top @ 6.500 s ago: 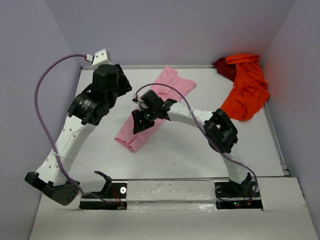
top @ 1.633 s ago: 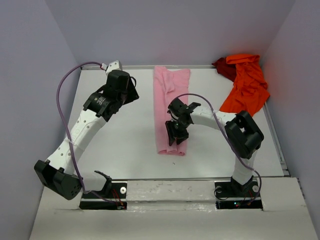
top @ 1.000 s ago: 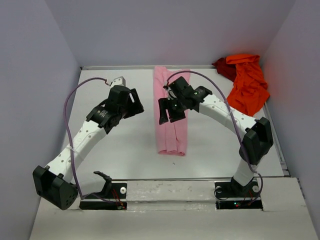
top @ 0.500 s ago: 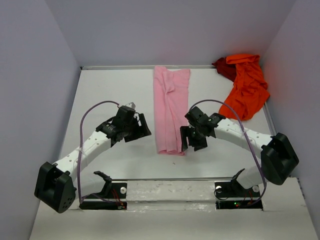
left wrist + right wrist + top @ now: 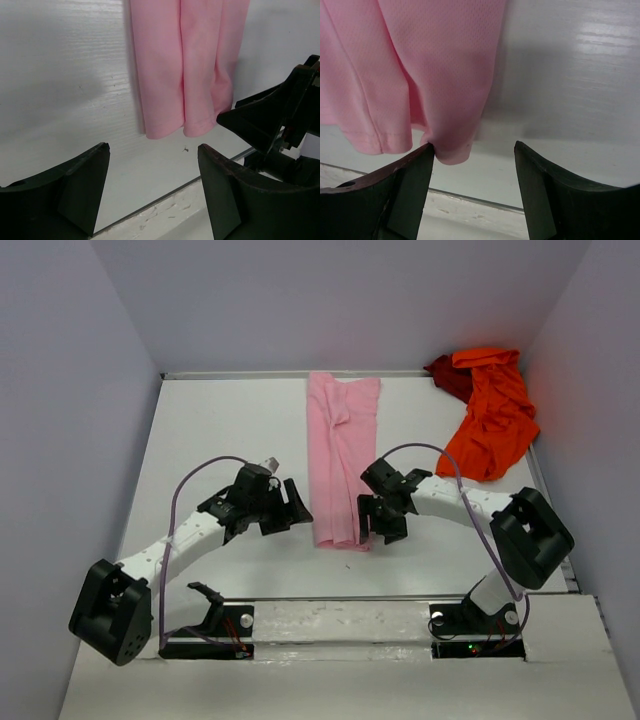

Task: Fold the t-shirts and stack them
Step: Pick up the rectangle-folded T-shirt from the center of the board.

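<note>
A pink t-shirt (image 5: 340, 455) lies folded into a long narrow strip down the middle of the white table, its near hem (image 5: 182, 125) towards the arms. My left gripper (image 5: 297, 512) is open and empty, low over the table just left of that hem. My right gripper (image 5: 375, 523) is open at the hem's right corner (image 5: 451, 150), its left finger touching the cloth edge. An orange t-shirt (image 5: 495, 415) lies crumpled at the far right corner on a dark red one (image 5: 448, 375).
The table's near edge strip (image 5: 340, 598) runs just behind both grippers. Purple side walls (image 5: 80, 440) close in the table at left and right. The right gripper's fingers (image 5: 270, 117) show in the left wrist view.
The pink shirt was straightened from a slanted lie into an upright strip. Both arms then swept down along it, and both grippers now sit low at its near hem, closer to the cloth.
</note>
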You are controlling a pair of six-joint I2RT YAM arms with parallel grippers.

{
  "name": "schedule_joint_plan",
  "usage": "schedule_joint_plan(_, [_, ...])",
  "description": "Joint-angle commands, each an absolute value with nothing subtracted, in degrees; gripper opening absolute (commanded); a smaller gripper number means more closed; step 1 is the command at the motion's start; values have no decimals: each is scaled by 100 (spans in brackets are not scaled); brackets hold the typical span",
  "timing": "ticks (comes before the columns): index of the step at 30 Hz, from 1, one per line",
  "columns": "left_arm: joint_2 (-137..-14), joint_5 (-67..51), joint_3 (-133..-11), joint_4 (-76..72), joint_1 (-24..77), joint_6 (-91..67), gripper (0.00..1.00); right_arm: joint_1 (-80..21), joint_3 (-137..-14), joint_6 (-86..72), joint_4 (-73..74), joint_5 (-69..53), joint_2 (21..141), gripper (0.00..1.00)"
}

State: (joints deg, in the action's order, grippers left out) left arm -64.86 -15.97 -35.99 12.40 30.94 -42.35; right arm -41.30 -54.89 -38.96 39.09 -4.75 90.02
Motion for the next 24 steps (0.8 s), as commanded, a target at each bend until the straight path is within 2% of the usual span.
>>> schedule_joint_plan(1, [-6556, -2012, -3445, 809, 3146, -4280, 80, -4157, -5642, -3999, 3595, -211, 9175, 71])
schedule_joint_plan(13, [-7364, -2197, -3612, 966, 3401, -4026, 79, -4157, -6073, -3867, 3665, -106, 9395, 70])
schedule_joint_plan(24, [-7593, -1943, -3612, 1046, 3621, -3938, 77, -4157, -6029, -3929, 3674, -167, 9431, 69])
